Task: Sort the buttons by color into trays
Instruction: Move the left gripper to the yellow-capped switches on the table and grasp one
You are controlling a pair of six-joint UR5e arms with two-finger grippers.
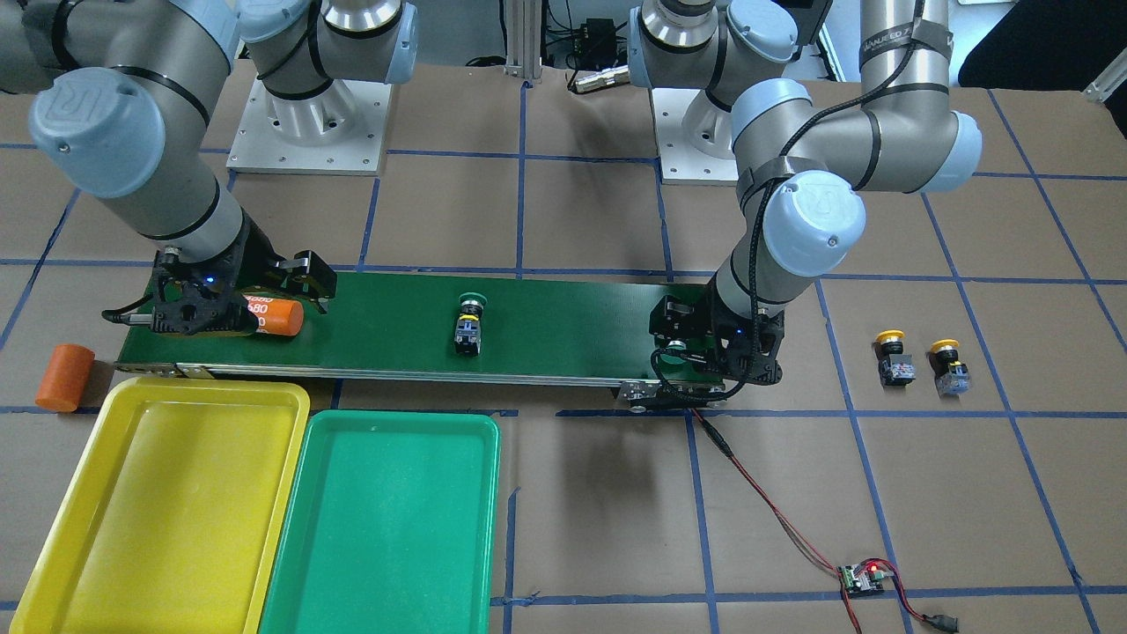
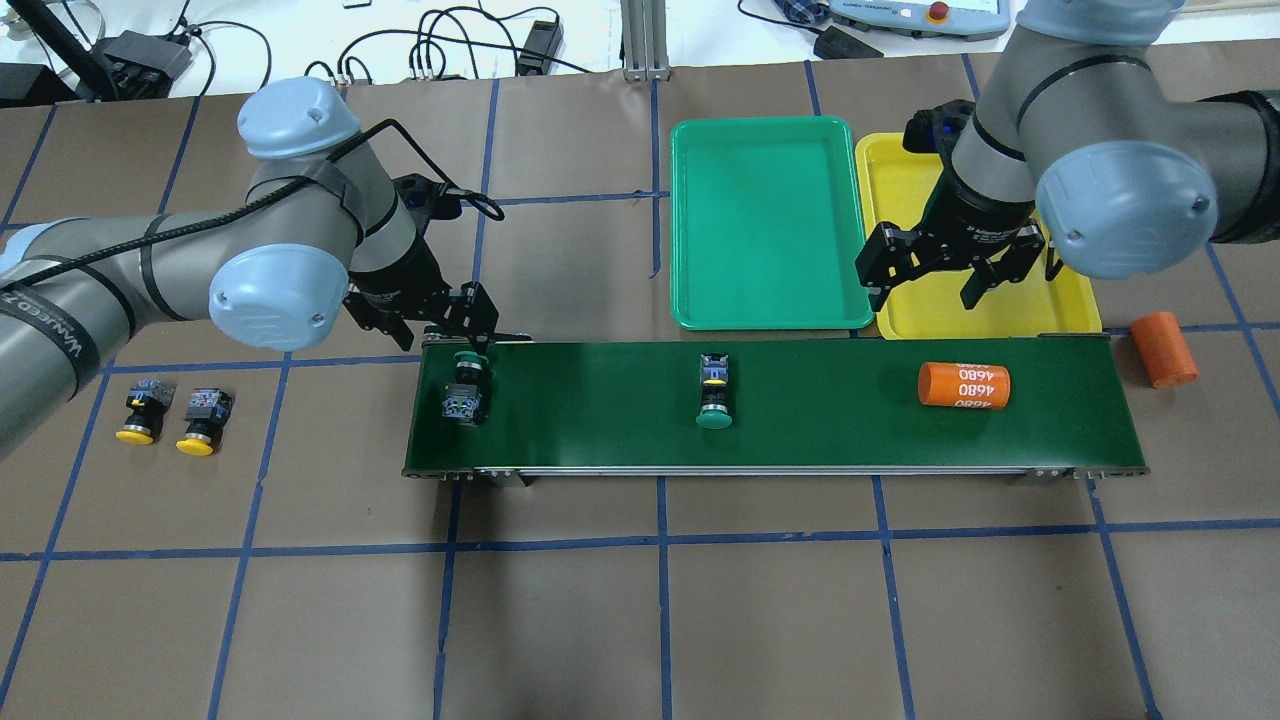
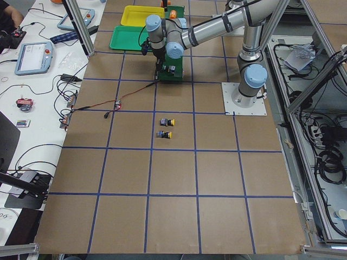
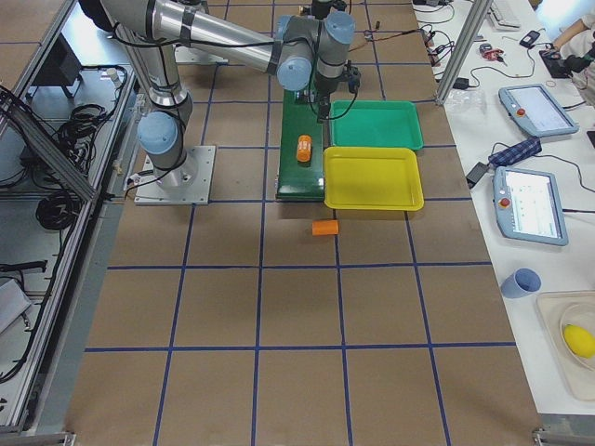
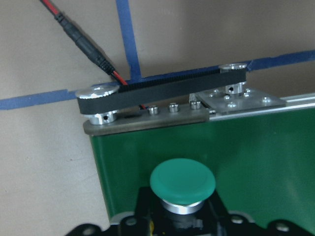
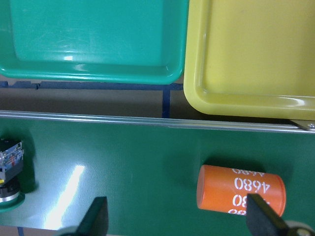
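Just beyond the right gripper, the green tray and yellow tray lie side by side, floors bare. That arm reaches down over the far edge of the belt, fingers spread wide, holding nothing, an orange cylinder just beneath. The left gripper hangs low around a green button at the belt end; whether it pinches, I cannot tell. A second green button lies mid-belt. Outward on the table, a yellow button sits beside a second yellow button.

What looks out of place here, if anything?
An orange cylinder marked 4680 lies on the conveyor belt near the yellow tray. A second orange cylinder lies on the table just off that belt end. Neither belongs in a colour sort. Nothing looks spilled or damaged.
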